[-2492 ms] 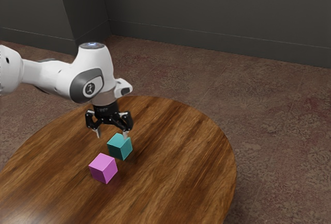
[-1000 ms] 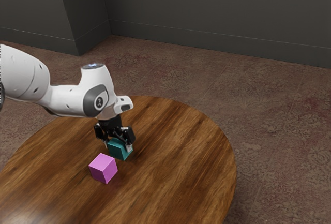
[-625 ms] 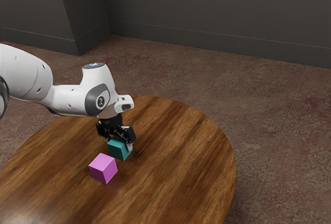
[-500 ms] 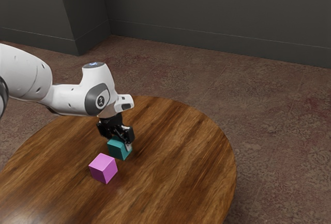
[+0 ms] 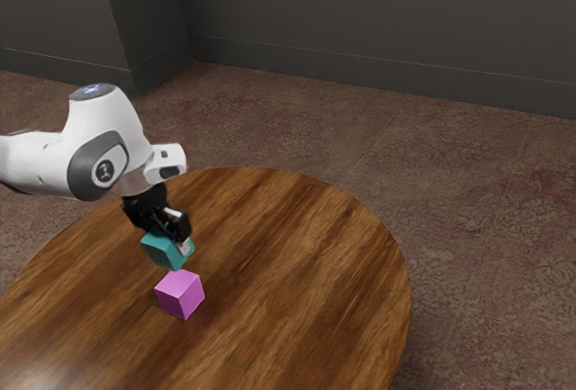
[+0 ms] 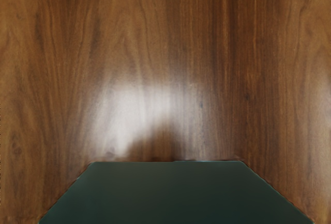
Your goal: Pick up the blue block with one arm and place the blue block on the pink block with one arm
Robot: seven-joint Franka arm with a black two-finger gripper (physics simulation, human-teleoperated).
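The blue block [image 5: 162, 249], teal in colour, hangs in the air with my gripper [image 5: 167, 237] shut on it. It hovers just above the pink block [image 5: 179, 294], slightly toward the exterior view's left of it, with a small gap between them. The pink block rests on the round wooden table [image 5: 297, 264]. In the wrist view the blue block [image 6: 176, 193] is a dark teal shape right under my hand, with the table's wood grain [image 6: 165, 69] beyond it.
The round table's edge curves close by on the exterior view's left and back. Bare wood stretches to the exterior view's right of the blocks. A dark wall and a carpeted floor [image 5: 450, 147] surround the table.
My gripper closed on the blue block on the table, then lifted it and carried it toward the exterior view's left, to just above the pink block. The pink block has not moved.
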